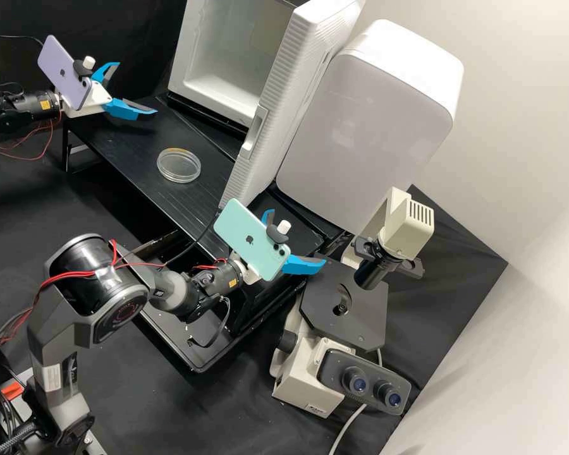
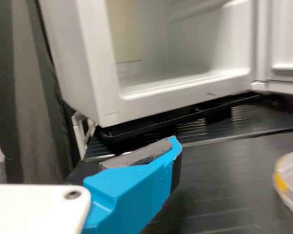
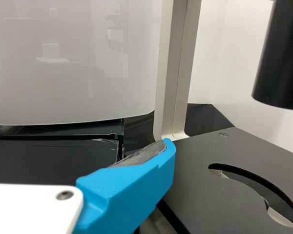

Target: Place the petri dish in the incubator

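The petri dish (image 1: 179,165) is seen lying flat on the black raised platform (image 1: 123,151), just in front of the incubator (image 1: 224,60) and outside it. The dish is clear, its lid is on, and it is touched by neither arm. In the left wrist view it is shown on the same ribbed black surface, and a yellowish tint can be made out at its rim. The incubator is white, and its door (image 1: 284,95) is swung wide open, so that the pale inner chamber is exposed toward the platform. The left gripper (image 1: 136,88) is held above the far end of the platform, well apart from the dish. Its two blue fingers are spread wide and nothing is gripped between them. In the left wrist view one finger (image 2: 136,180) is pointed toward the lower front edge of the incubator. The right gripper (image 1: 298,237) is held low at the near end of the platform, beside the open door. Its fingers are likewise parted and empty, one raised behind the teal phone (image 1: 253,240) that is clamped to the wrist, the other stretched toward the microscope (image 1: 335,373). In the right wrist view that finger (image 3: 132,185) is seen just beside the black stage (image 3: 224,165), and the glossy white face of the cabinet beyond the door is shown behind it. The microscope is set on the black cloth near the platform, with its eyepieces turned toward the camera. A purple phone (image 1: 63,69) is clamped to the left wrist.
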Action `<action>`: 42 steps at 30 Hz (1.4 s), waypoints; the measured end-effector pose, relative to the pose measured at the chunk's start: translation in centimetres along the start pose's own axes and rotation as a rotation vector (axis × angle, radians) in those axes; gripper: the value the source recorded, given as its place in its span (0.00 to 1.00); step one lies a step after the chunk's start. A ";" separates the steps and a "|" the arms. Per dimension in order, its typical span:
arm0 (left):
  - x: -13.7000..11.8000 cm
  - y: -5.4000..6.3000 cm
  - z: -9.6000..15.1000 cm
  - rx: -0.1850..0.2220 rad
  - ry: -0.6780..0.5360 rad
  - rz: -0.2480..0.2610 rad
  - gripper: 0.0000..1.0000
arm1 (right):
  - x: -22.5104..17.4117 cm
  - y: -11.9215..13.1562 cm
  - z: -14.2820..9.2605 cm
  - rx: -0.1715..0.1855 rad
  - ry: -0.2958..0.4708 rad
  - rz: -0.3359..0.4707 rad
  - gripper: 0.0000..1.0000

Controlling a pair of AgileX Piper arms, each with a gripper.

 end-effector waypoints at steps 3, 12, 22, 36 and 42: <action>-0.7 0.3 0.8 -0.007 -0.026 0.008 1.00 | 0.0 0.0 0.0 0.000 0.000 0.000 1.00; -3.0 0.2 4.2 -0.047 -0.178 -0.010 1.00 | 0.0 0.0 0.0 0.000 0.000 0.000 1.00; -4.3 0.2 6.2 -0.101 -0.269 -0.021 1.00 | 0.0 0.0 0.0 0.000 0.000 0.000 1.00; -6.0 -0.1 8.8 -0.097 -0.395 -0.042 1.00 | 0.0 0.0 0.0 0.000 0.000 0.000 1.00; -5.9 -1.4 9.5 -0.091 -0.419 -0.092 1.00 | 0.0 0.0 0.0 0.000 0.000 0.000 1.00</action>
